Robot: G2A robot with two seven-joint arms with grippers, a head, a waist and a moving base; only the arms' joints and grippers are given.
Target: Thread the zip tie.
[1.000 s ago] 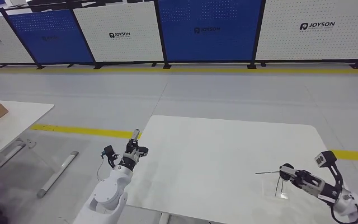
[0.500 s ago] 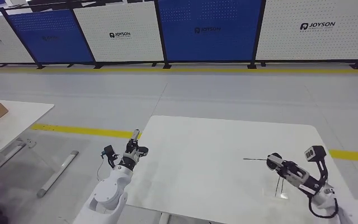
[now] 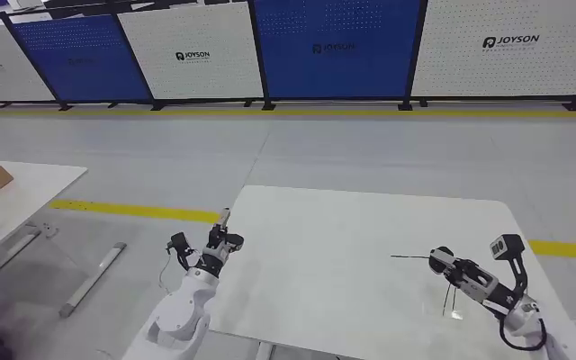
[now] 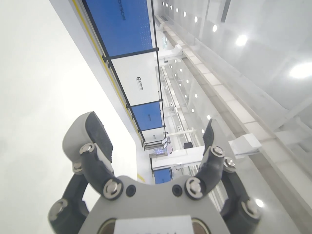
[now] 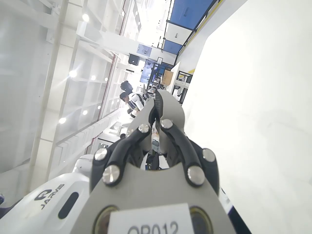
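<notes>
White desk [image 3: 342, 261] beneath right gripper [image 3: 436, 259], fingers pinched on zip tie [image 3: 409, 257] (left gripper [image 4: 152, 120] fingers spread, empty).

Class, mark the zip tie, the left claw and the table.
zip tie [image 3: 409, 257], top view, mid strap.
left claw [image 4: 151, 119], left wrist view, between fingertips.
table [image 3: 342, 234], top view, bare surface.

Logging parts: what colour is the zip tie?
The zip tie is black; top view shows it best.
</notes>
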